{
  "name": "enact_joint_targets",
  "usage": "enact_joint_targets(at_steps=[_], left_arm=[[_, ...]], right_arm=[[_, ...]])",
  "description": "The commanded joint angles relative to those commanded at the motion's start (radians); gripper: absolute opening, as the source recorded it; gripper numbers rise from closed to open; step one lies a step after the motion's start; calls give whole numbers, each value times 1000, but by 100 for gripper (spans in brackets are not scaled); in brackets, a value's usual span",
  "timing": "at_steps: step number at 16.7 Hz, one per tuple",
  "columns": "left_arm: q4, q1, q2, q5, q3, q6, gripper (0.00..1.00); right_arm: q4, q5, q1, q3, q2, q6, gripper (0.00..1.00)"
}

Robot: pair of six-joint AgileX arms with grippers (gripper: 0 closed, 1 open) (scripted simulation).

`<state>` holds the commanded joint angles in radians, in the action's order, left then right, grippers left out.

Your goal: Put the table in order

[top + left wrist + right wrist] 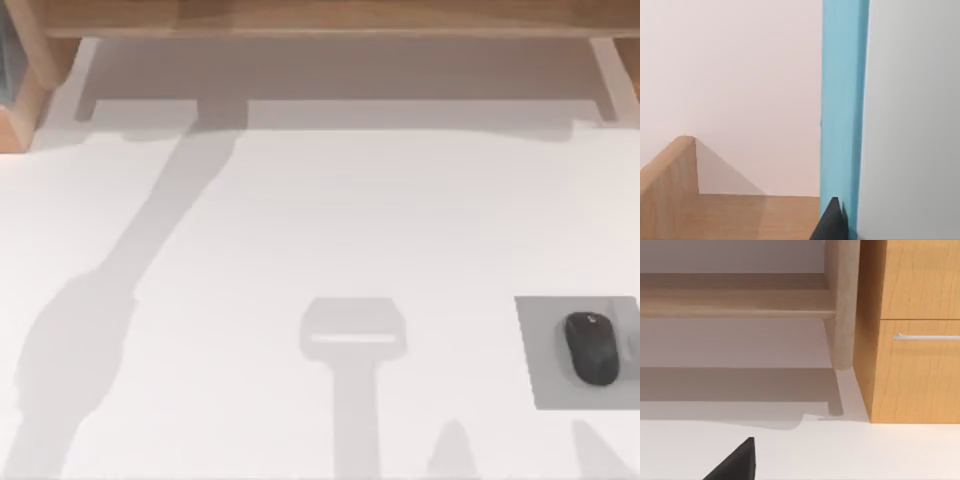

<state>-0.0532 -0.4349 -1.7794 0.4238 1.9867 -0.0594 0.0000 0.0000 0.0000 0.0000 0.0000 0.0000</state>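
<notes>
- The surface (300, 230), a large, flat white tabletop, smooth and matte, takes up nearly all of the top view; it carries long soft shadows.
- On it I see little: a black mouse (591, 347), rounded and slightly glossy, lies on a thin grey rectangular mat (545, 375) near the right edge.
- My judgement: the tidying looks far along, because nothing loose lies about and the mouse is already on its mat. What is left I cannot say for sure.
- A light wooden shelf frame (320, 18) with visible grain runs along the far edge. In the right wrist view, a wooden cabinet (915, 370) with a thin metal handle (927, 336) stands beside one of the frame's flat legs.
- The left claw (832, 222) is near a flat, smooth blue panel (842, 110) and a wooden corner; whether it is wide, narrow or holding something, I cannot tell.
- The right claw (735, 462) hangs above the white surface, facing the shelf; its state I cannot tell either.
</notes>
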Motion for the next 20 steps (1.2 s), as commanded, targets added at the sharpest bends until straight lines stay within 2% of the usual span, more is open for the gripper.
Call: enact_joint_targets(at_steps=[3, 7, 11, 16, 20], left_arm=[[86, 104, 111, -37, -46, -98, 0], [200, 319, 247, -98, -174, -317, 0], [279, 568, 310, -171, -380, -616, 0], [331, 868, 283, -285, -700, -1034, 0], [371, 1043, 213, -404, -927, -1327, 0]], right_arm=[[0, 0, 0, 0, 0, 0, 100], [0, 0, 0, 0, 0, 0, 100], [0, 0, 0, 0, 0, 0, 100], [0, 0, 0, 0, 0, 0, 100], [0, 0, 0, 0, 0, 0, 100]])
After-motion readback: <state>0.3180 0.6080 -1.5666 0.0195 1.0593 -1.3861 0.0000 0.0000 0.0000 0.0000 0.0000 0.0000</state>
